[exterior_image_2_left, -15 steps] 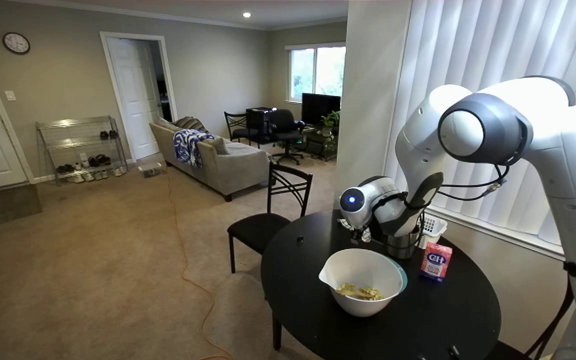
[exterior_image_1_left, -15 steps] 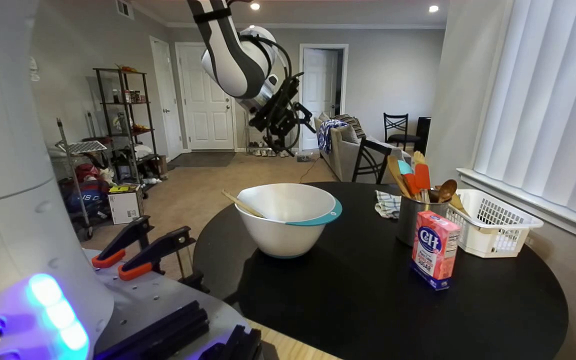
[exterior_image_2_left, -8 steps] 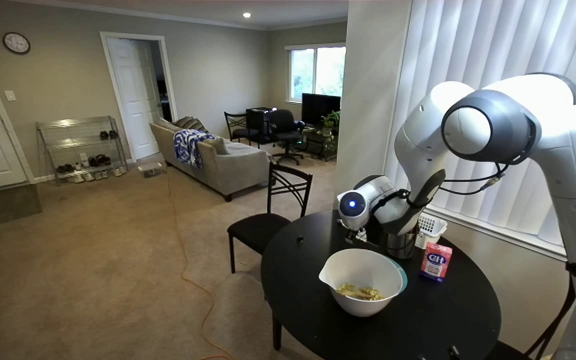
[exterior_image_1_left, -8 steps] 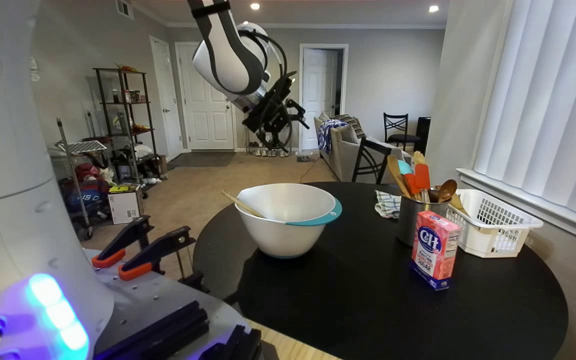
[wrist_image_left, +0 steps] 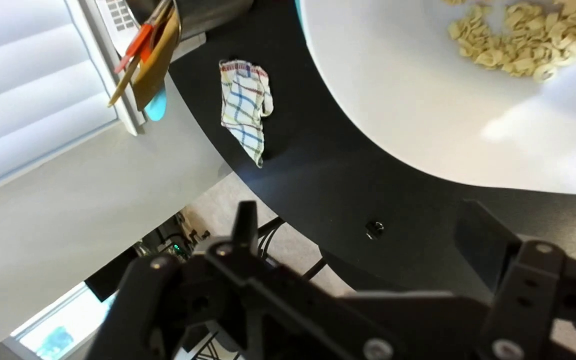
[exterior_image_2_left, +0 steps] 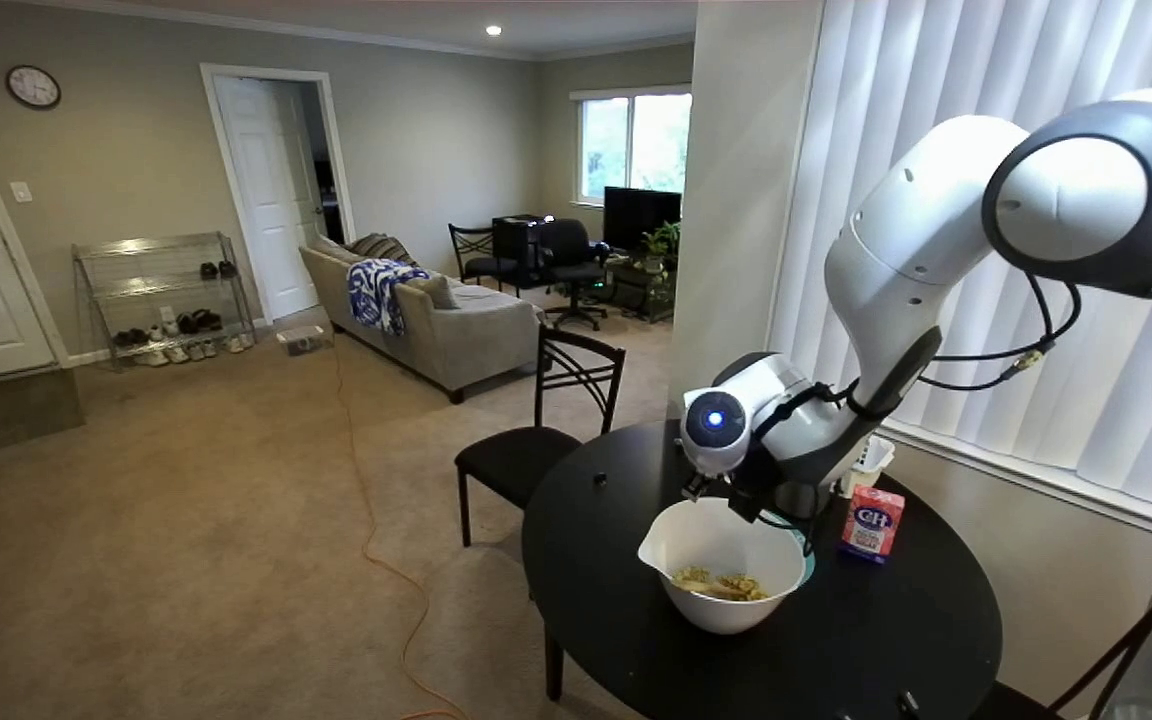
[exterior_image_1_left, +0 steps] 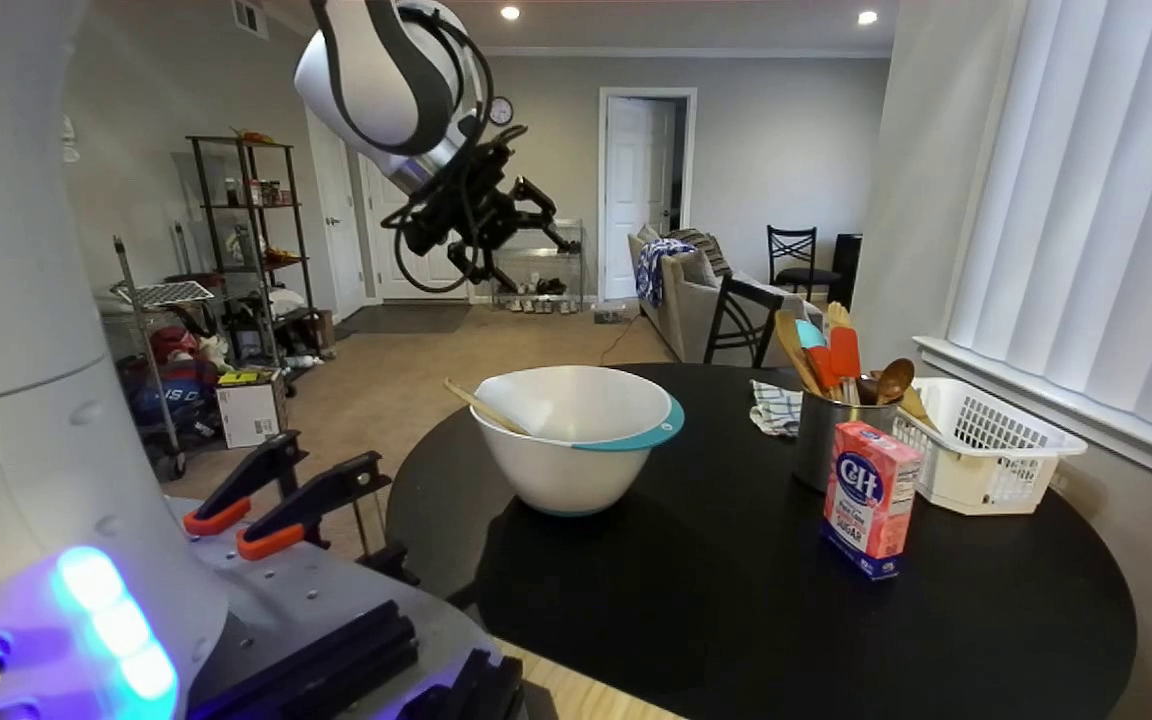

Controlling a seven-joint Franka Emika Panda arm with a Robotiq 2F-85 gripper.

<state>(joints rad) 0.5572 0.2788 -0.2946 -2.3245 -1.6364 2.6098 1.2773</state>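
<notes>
In the wrist view, the tool (wrist_image_left: 362, 225) gapes and the bowl (wrist_image_left: 418, 100) is partly cropped.

The pink carton (exterior_image_1_left: 871, 500) reads "C&H" (in white letters) above "Pure Cane" and "SUGAR".

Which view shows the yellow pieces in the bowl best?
The wrist view: individual yellow pieces stand out, though the edge crops some. An exterior view shows a small heap; in an exterior view, the bowl's wall hides them.
</notes>
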